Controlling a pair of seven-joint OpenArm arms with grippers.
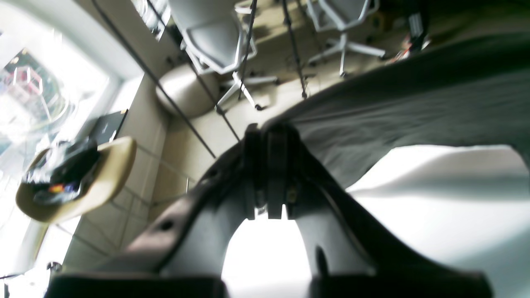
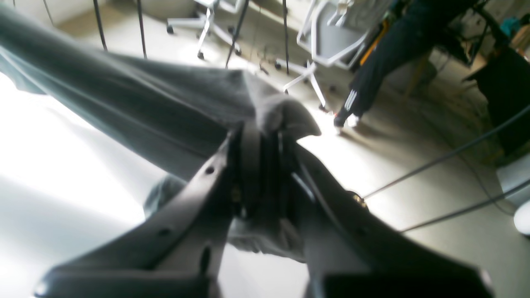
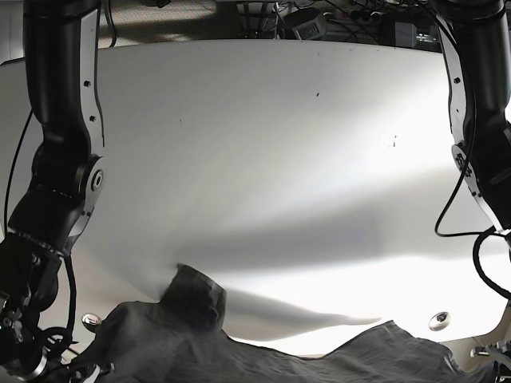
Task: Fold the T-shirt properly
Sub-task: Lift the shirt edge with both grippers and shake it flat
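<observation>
The dark grey T-shirt (image 3: 200, 343) hangs stretched along the near edge of the white table (image 3: 255, 144), with a bunched fold (image 3: 194, 294) resting on the tabletop. In the left wrist view my left gripper (image 1: 271, 136) is shut on an edge of the shirt (image 1: 414, 107), which stretches away to the right above the table. In the right wrist view my right gripper (image 2: 265, 128) is shut on a corner of the shirt (image 2: 145, 111), and more fabric hangs below the fingers. Both gripper tips are out of the base view.
Both arms (image 3: 60, 159) (image 3: 479, 120) stand along the table's sides. Round metal fittings (image 3: 439, 321) (image 3: 90, 320) sit near the front edge. Beyond the table are office chairs (image 1: 215, 37) (image 2: 331, 41), cables, and a person in dark trousers (image 2: 389, 54).
</observation>
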